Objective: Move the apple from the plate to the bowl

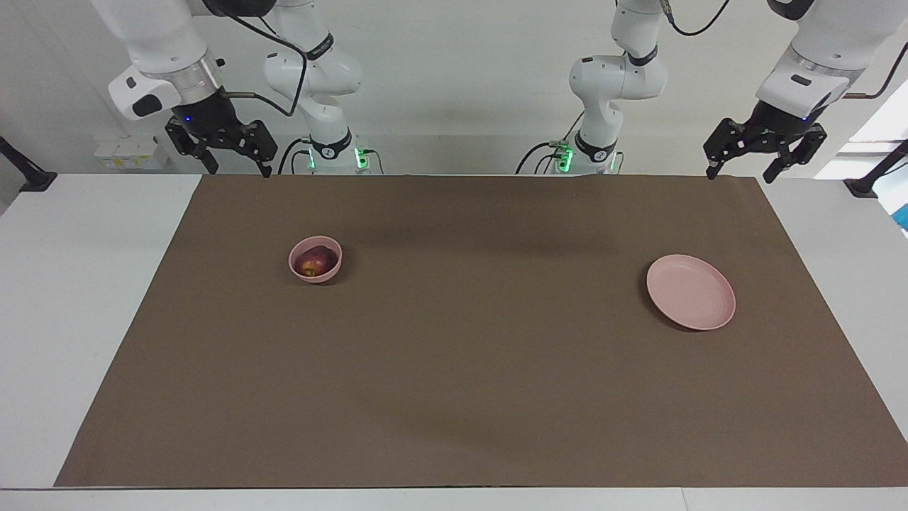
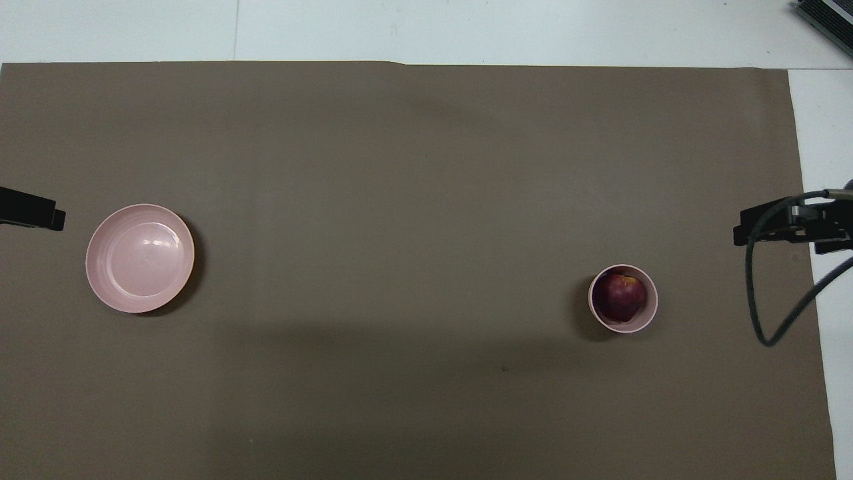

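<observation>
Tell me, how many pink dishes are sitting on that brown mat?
2. A small deep pale pink bowl with a dark red apple in it sits toward the right arm's end; a wide shallow pale pink plate sits toward the left arm's end. Nothing looks hidden.

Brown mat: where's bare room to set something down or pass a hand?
Most of the brown mat is bare: the wide stretch between the bowl, which holds the apple, and the empty plate, plus the whole strip farther from the robots. No crowding. The right gripper and left gripper hang open over the mat's right and left sides.
</observation>
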